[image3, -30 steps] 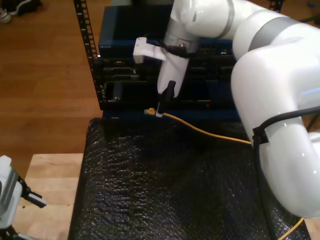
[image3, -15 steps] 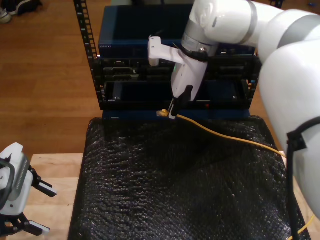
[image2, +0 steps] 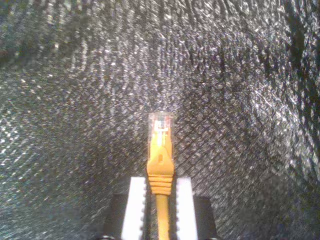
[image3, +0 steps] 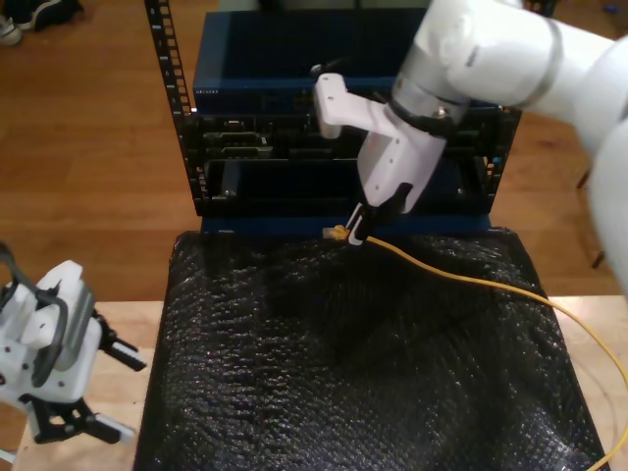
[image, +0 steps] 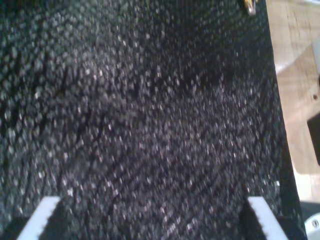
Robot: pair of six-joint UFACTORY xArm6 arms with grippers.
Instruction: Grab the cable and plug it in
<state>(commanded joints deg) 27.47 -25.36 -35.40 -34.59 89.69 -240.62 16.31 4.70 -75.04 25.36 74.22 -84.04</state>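
the cable (image3: 461,280) is held just behind its clear plug (image2: 160,123) by my second gripper (image3: 359,235), jaws clamped, above the black mat (image3: 343,373) before the rack (image3: 255,128); its far end is cut off at the exterior view's right. 1 cable, 2 grippers counted. my first gripper (image3: 113,388) is seen with jaws apart at the exterior view's lower left.

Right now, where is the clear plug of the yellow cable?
The plug sticks out just past my second pincer, which is shut on the cable. In the exterior view it hangs near the far edge of the black mat, before the rack.
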